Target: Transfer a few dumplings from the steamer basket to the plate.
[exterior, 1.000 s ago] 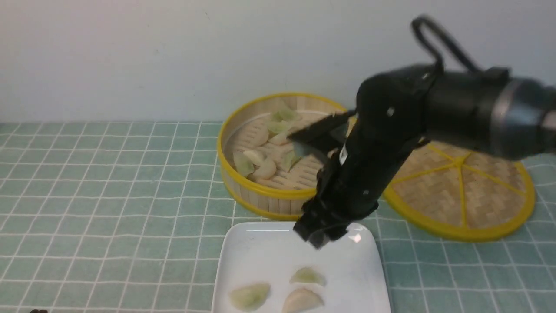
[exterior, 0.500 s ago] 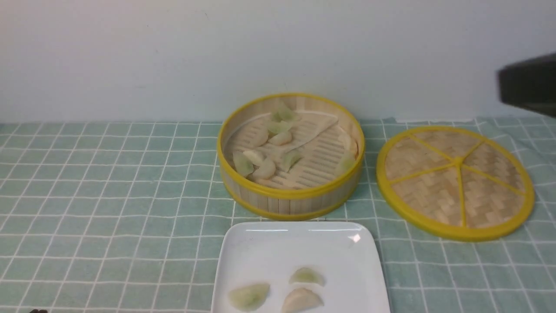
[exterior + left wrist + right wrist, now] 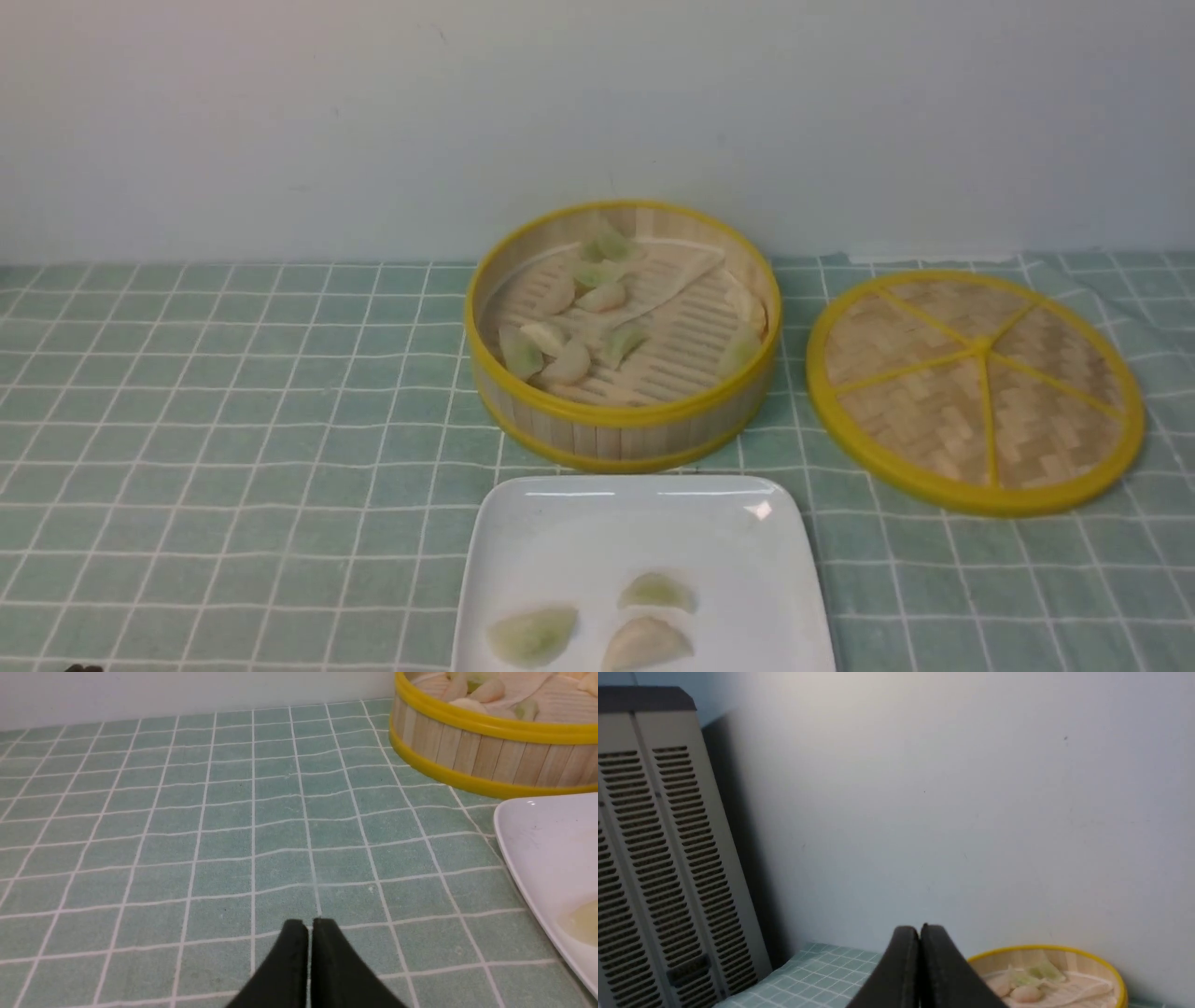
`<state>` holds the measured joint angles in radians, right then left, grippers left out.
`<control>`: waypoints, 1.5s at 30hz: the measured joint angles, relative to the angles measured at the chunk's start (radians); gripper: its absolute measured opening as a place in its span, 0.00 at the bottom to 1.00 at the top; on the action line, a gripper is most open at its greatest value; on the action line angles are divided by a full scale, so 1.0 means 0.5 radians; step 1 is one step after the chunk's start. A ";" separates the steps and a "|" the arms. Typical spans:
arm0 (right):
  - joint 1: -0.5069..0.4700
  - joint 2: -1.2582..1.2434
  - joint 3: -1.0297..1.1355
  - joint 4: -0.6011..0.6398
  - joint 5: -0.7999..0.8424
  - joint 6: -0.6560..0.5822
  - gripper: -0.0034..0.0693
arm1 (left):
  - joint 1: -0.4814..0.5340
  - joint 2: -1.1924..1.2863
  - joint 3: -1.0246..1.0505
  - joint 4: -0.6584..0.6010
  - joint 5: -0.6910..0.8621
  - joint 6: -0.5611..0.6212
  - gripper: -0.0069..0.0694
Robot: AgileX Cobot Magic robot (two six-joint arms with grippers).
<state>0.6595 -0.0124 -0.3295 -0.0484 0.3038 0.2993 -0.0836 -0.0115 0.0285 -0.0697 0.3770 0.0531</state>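
Dumplings (image 3: pixel 534 635): 3 on plate (image 3: pixel 579 541), 2 pale green + 1 cream, just beside left hand (image 3: pixel 308 926). Rest in steamer basket (image 3: pixel 607 434), ahead of right hand (image 3: pixel 920 931). Both hands closed, empty.

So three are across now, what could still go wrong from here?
1. The three pale half-moon dumplings lie bunched together on the glossy white square plate; another dropped there might land on one.
2. The cream and green dumplings in the round yellow-rimmed bamboo steamer basket lie touching in a cluster; a grab may lift two or squash one.
3. Basket and plate sit close together, so a low pass could bump the rim.
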 joint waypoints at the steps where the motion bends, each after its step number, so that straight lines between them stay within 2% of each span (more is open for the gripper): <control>1: 0.000 0.000 0.068 0.000 -0.030 0.005 0.03 | 0.000 0.000 0.000 -0.002 0.000 0.000 0.08; 16: -0.021 0.005 0.128 -0.026 -0.121 0.006 0.03 | 0.000 0.000 -0.002 -0.002 0.000 0.000 0.08; 18: -0.225 0.000 0.171 -0.032 -0.121 0.006 0.03 | 0.000 0.000 -0.002 -0.002 0.000 0.000 0.08; 19: -0.225 0.000 0.177 -0.034 -0.121 0.006 0.03 | 0.000 0.000 -0.002 -0.002 0.000 0.000 0.08; 20: -0.457 0.000 0.257 -0.047 -0.119 0.006 0.03 | 0.000 0.000 -0.002 -0.002 0.000 0.000 0.08; 21: -0.485 0.000 0.267 -0.050 -0.117 0.006 0.03 | 0.000 0.000 -0.002 -0.002 0.000 0.000 0.08; 22: -0.709 0.000 0.351 -0.073 -0.113 0.006 0.03 | 0.000 0.000 -0.002 -0.002 0.000 0.000 0.08; 26: -1.182 0.000 0.639 -0.096 -0.089 0.006 0.03 | 0.000 0.000 -0.002 -0.002 0.000 0.000 0.08; 27: -1.200 0.000 0.660 -0.096 -0.078 0.006 0.03 | 0.000 0.000 -0.002 -0.002 0.000 0.000 0.08; 29: -1.378 0.000 0.713 -0.103 0.064 0.006 0.03 | 0.000 0.000 -0.002 -0.002 0.000 0.000 0.08; 32: -1.437 0.000 0.707 -0.135 0.139 -0.009 0.03 | 0.000 0.000 -0.002 -0.002 0.000 0.000 0.08; 45: -1.421 0.000 0.705 -0.146 0.152 -0.033 0.03 | 0.000 0.000 -0.002 -0.002 0.000 0.000 0.08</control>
<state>-0.0507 -0.0125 0.0228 -0.1215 0.3800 0.2828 -0.0836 -0.0115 0.0276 -0.0708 0.3770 0.0531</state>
